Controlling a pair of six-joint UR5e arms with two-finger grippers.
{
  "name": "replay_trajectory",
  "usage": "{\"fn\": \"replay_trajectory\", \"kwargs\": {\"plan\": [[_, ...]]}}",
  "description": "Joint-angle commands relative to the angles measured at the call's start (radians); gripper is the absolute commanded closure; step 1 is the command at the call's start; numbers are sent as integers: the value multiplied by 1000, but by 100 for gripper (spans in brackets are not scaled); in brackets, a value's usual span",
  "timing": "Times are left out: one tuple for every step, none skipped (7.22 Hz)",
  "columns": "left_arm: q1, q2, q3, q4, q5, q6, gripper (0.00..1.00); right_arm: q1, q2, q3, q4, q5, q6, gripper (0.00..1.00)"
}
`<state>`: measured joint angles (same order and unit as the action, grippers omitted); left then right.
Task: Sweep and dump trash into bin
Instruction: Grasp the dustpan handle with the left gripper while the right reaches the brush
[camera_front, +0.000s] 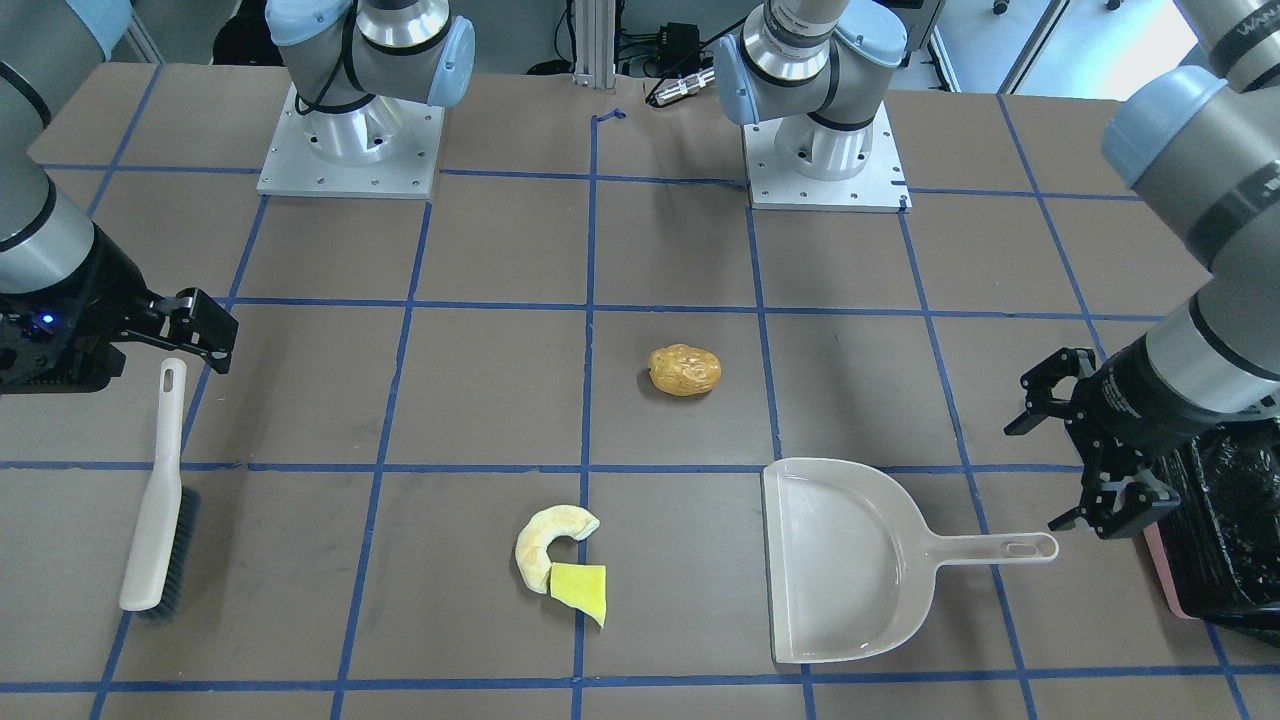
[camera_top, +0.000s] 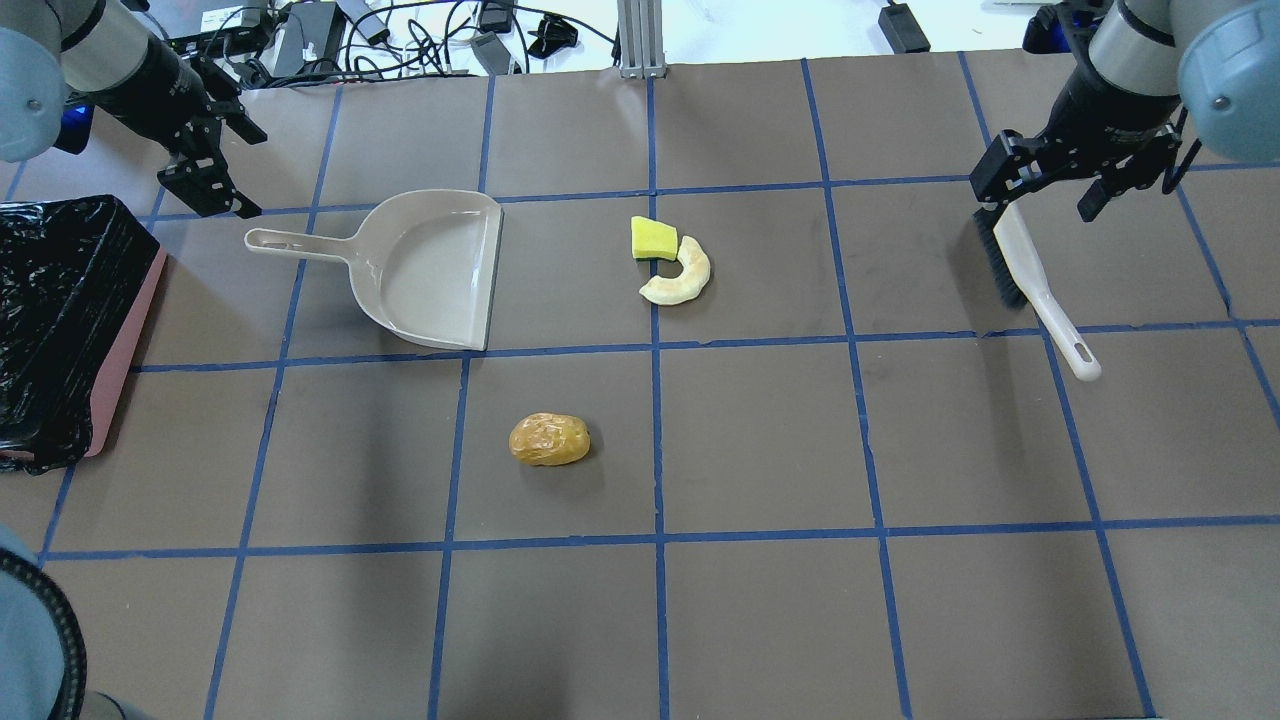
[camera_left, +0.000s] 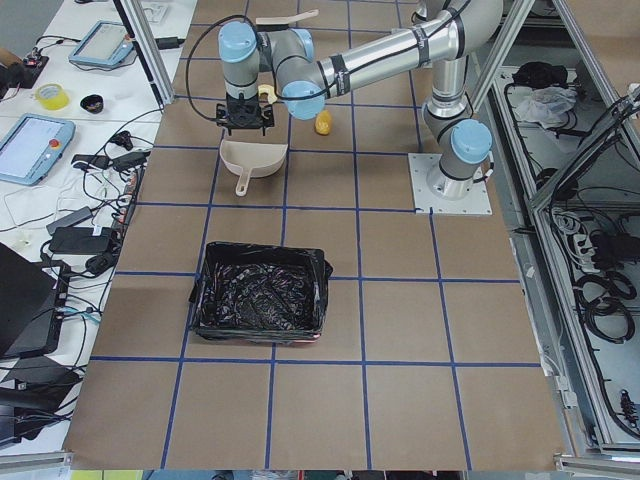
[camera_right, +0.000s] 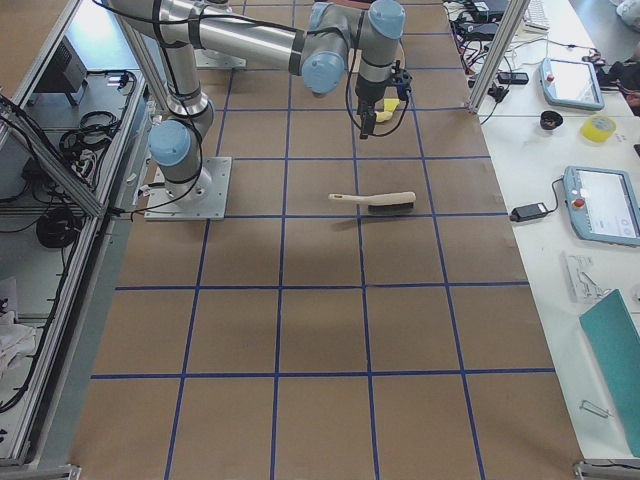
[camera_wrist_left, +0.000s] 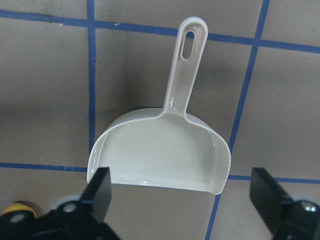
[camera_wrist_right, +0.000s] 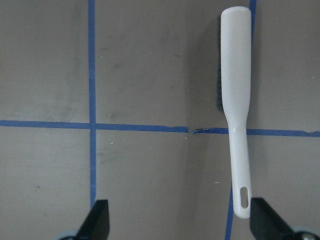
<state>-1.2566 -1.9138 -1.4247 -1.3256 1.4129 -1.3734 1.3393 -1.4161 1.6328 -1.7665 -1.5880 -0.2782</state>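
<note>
Roughly centred in the front-facing view, the golden-brown potato-like lump (camera_front: 684, 370) lies on the desk (camera_front: 480, 380). Lower down, the pale crescent slice (camera_front: 545, 545) touches the yellow wedge (camera_front: 580, 590). The beige dustpan (camera_front: 850, 560) lies at lower right, its handle pointing toward the frame's right. The left gripper (camera_front: 1040, 470) hovers just beside the handle's end with its jaws spread wide and nothing in them. The pink bin (camera_front: 1220, 530), lined with a black bag, sits at the right edge. At far left the right gripper (camera_front: 205, 335), also wide and empty, hangs over the handle end of the white brush (camera_front: 155, 500).

From overhead, the bin is at the left edge and the dustpan at upper left. The wedge and crescent are at upper centre, and the lump is below them.

Seen from the left end, the bin sits at lower centre, well apart from the dustpan.

On the left wrist camera, the dustpan lies between two widely spread fingers (camera_wrist_left: 100, 190).

On the right wrist camera, the brush lies along the frame's right side.
</note>
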Motion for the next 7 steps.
{"fn": "replay_trajectory", "kwargs": {"plan": [[8, -109, 123, -71, -5, 11, 0, -41, 28, 80, -120, -18, -38, 0], [8, -160, 180, -111, -3, 55, 0, -57, 51, 117, -169, -33, -68, 0], [8, -187, 200, -168, 7, 101, 0, -67, 69, 139, -175, -36, -78, 0], [8, -191, 175, -167, 15, 102, 0, -83, 75, 163, -176, -53, -97, 0], [9, -174, 108, -140, 50, 105, 0, -94, 75, 215, -198, -66, -96, 1], [13, -174, 66, -25, 55, 123, 0, -95, 74, 275, -297, -101, -99, 1], [14, -192, 60, 3, 58, 132, 0, -95, 74, 306, -351, -139, -110, 1]]}}
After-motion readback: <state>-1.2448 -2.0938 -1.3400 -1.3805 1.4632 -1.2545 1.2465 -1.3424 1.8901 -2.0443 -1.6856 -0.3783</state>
